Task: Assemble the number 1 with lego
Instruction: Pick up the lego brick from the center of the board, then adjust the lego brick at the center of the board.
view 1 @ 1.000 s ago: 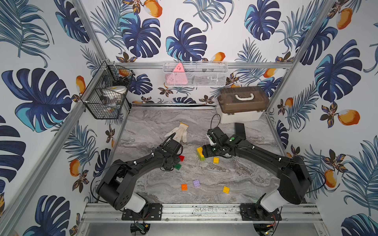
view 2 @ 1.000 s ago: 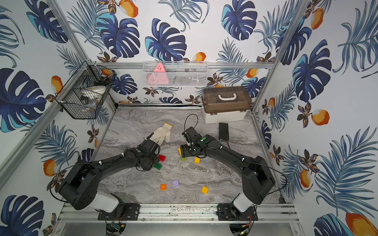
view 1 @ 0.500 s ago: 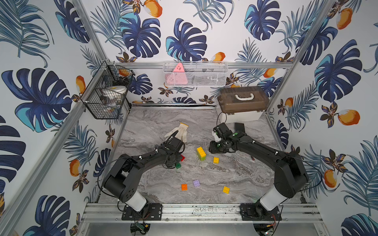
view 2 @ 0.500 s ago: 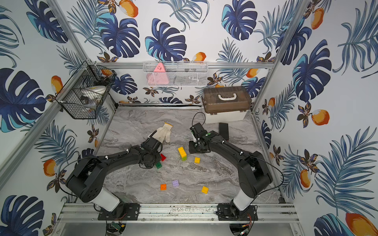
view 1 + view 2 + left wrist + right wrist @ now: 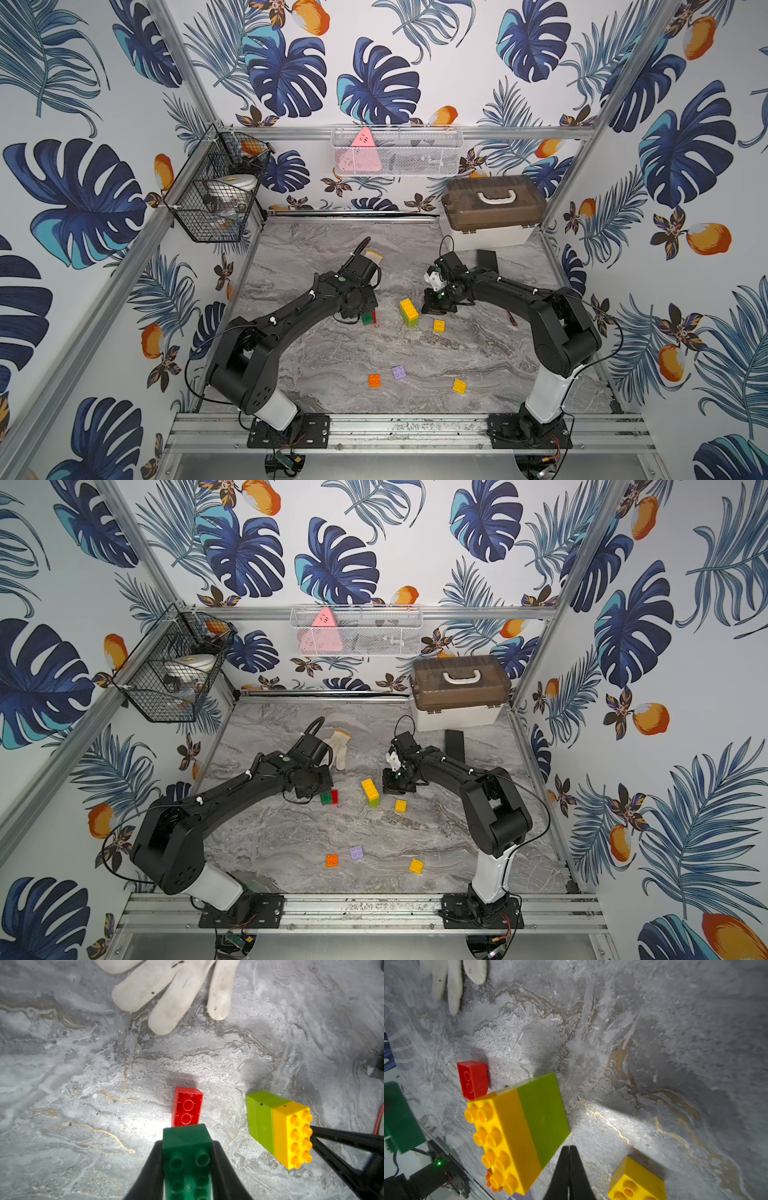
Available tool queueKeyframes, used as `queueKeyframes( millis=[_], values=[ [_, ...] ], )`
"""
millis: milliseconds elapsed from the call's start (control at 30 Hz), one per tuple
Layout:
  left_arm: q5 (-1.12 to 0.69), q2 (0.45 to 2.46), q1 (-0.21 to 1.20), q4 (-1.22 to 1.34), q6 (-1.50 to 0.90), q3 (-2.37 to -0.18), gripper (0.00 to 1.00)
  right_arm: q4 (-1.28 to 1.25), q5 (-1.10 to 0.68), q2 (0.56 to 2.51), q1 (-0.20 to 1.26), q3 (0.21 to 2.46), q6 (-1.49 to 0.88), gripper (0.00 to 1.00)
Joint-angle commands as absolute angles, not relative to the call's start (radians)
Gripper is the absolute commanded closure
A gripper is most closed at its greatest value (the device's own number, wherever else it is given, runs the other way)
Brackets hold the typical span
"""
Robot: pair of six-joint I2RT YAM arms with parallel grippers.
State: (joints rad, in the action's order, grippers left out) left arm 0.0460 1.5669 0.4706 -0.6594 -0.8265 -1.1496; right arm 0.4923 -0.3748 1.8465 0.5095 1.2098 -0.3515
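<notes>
The left gripper point(image 5: 187, 1144), its arm stretched low toward the centre, clamps the dark green brick point(image 5: 188, 1167) just left of the red brick point(image 5: 188, 1107). The right gripper point(image 5: 569, 1148), now pinched shut and empty, has released the yellow-lime block point(image 5: 519, 1126) and drawn back to its right.

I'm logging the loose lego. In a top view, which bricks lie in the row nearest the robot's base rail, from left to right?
orange brick → lilac brick → yellow brick
</notes>
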Motion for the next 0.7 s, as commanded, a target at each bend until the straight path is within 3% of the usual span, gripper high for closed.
queueKeyframes(
  millis=[0,167,667],
  values=[
    [0.012,1.562,0.475,-0.755,-0.754,-1.186,0.89,0.438,-0.419,1.873,0.510,1.207,-0.357,0.95],
    [0.012,1.570,0.489,-0.756,-0.746,-1.204,0.89,0.401,-0.448,1.904,0.509,1.199,-0.372,1.00],
    [0.019,1.704,0.594,-0.772,-0.697,-1.360,0.89,0.269,-0.510,1.898,0.536,1.098,-0.481,1.00]
  ],
)
